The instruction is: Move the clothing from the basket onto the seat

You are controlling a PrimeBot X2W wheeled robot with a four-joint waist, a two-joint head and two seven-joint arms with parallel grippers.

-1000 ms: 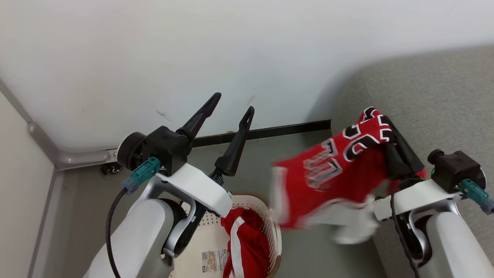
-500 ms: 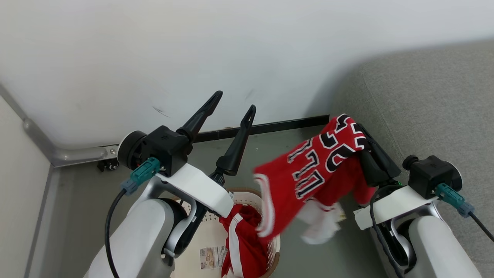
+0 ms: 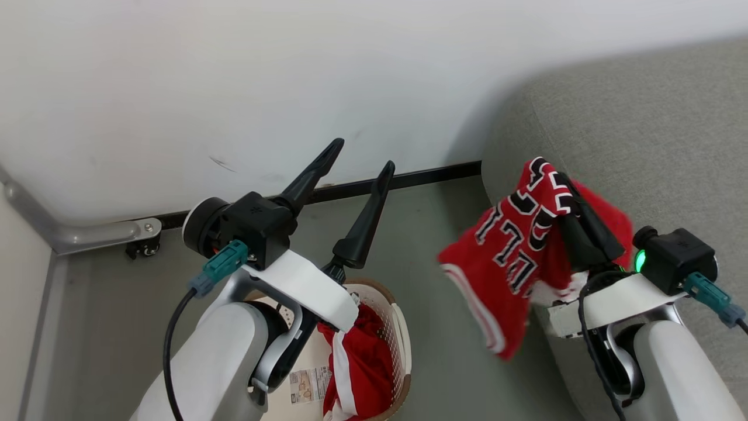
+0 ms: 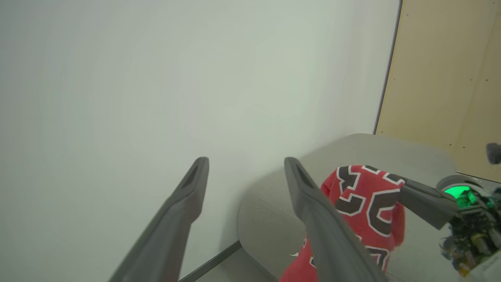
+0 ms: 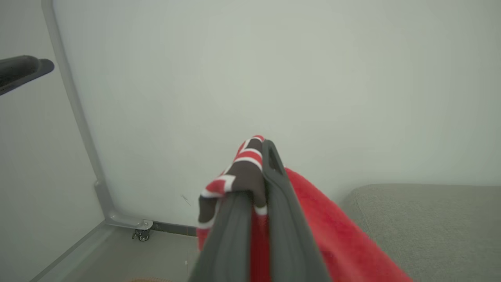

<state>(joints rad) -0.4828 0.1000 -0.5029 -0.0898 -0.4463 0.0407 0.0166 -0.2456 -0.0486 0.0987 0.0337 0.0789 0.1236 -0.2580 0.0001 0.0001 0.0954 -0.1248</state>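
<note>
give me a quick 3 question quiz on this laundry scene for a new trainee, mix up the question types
1. Fill in: the left gripper has its jaws ____, with nothing between them.
2. True or false: the right gripper is shut on the jersey, which hangs from it.
3. Pick one. The shorts are: A in the basket; B in the left gripper; C draped over the right gripper.

Key: 1 open; 2 true; 3 A.
</note>
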